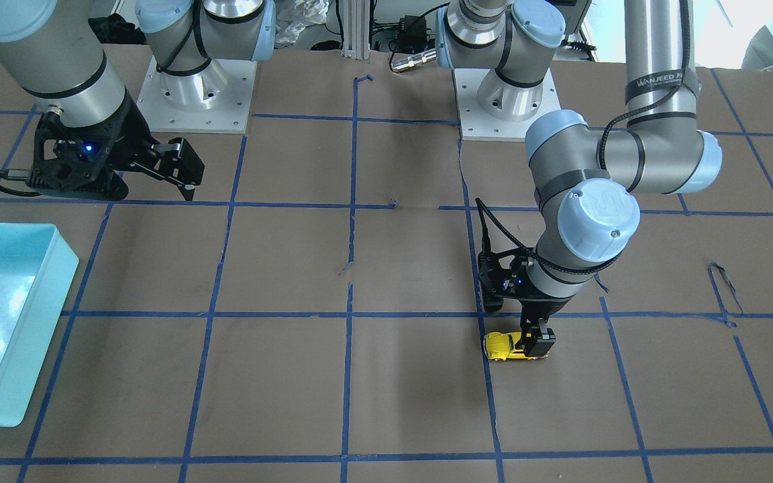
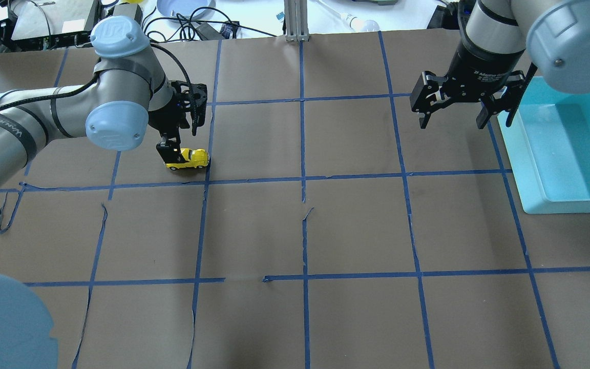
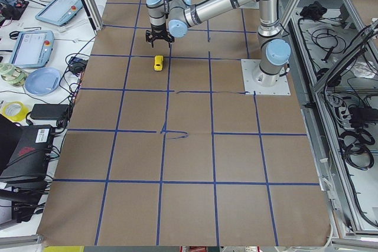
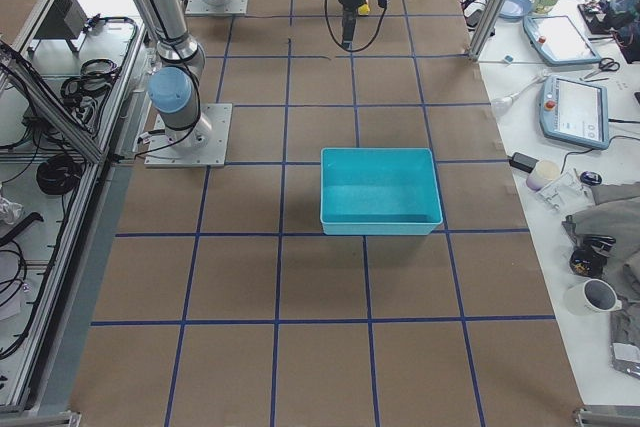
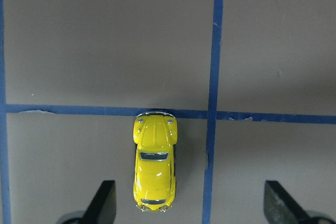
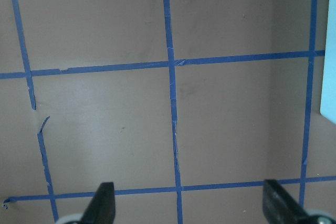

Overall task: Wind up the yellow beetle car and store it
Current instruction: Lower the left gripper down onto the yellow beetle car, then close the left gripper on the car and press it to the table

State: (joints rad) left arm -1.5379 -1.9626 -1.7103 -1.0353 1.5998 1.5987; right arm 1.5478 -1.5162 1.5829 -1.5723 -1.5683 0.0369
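While yellow beetle car (image 5: pixel 154 169) lies ungrasped: winding, storing judged undone.
Left gripper (image 5: pixel 190 205): spread wide, overhead 9 o'clock.
Right gripper (image 2: pixel 452 123): released, 2 o'clock.

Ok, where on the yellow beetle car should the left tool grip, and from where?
By its long flanks at mid-body, from straight above. The yellow beetle car sits upright on its wheels, lengthwise between the fingers of the open left tool in the wrist view; its sides are likely the flattest faces, while the rounded roof could slip.
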